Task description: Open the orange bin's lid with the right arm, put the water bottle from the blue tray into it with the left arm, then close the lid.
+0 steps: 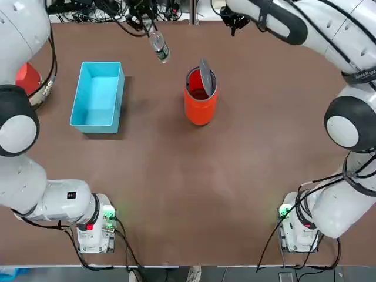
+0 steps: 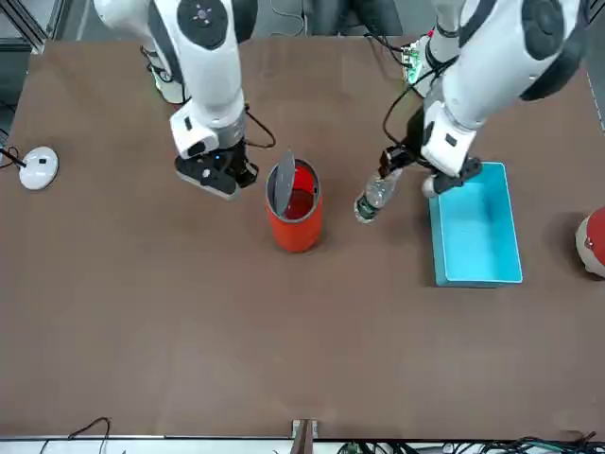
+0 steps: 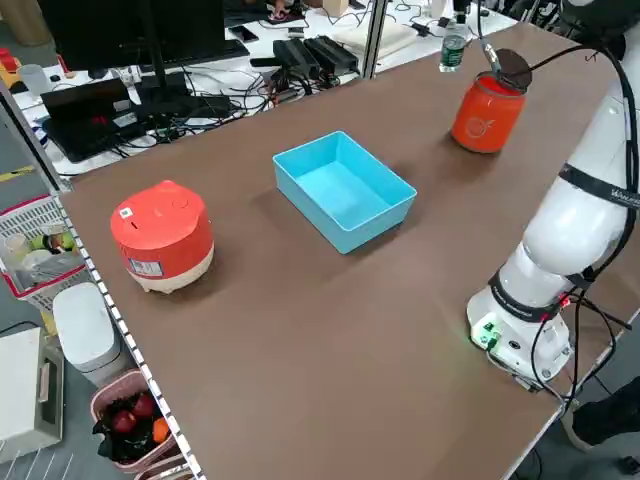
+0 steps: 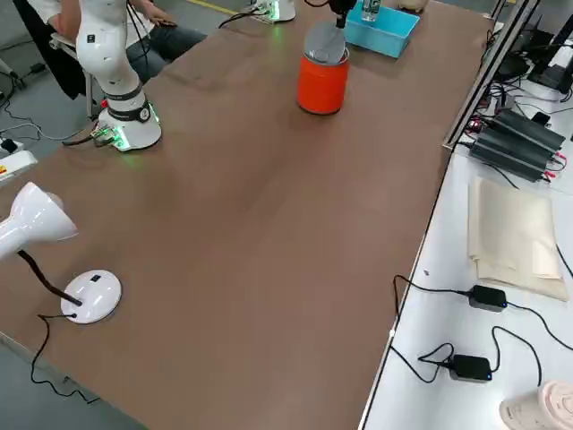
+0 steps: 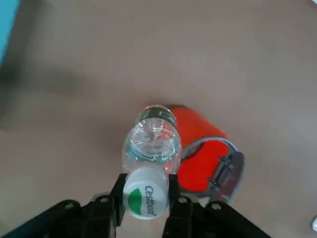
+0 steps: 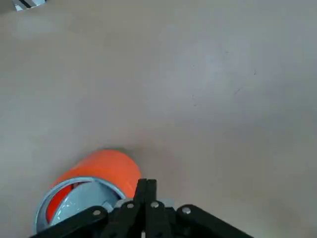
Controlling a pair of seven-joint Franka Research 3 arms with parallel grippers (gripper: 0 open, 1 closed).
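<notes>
The water bottle (image 1: pixel 159 47) hangs near the top edge of the top view, left of centre, pinched just under its white cap by the left gripper (image 5: pixel 145 194). It looks light, thin-walled and slick, so the stiff neck seems the safest hold. Right of it stands the orange bin (image 1: pixel 200 97), its lid (image 1: pixel 205 77) swung upright. The right gripper (image 6: pixel 145 191), fingers together, hovers beside the bin's rim. The blue tray (image 1: pixel 98 96) sits empty at left.

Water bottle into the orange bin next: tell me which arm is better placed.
Left. Its hand grips the water bottle beside the orange bin, whose lid stands tipped open. The right hand carries nothing.
</notes>
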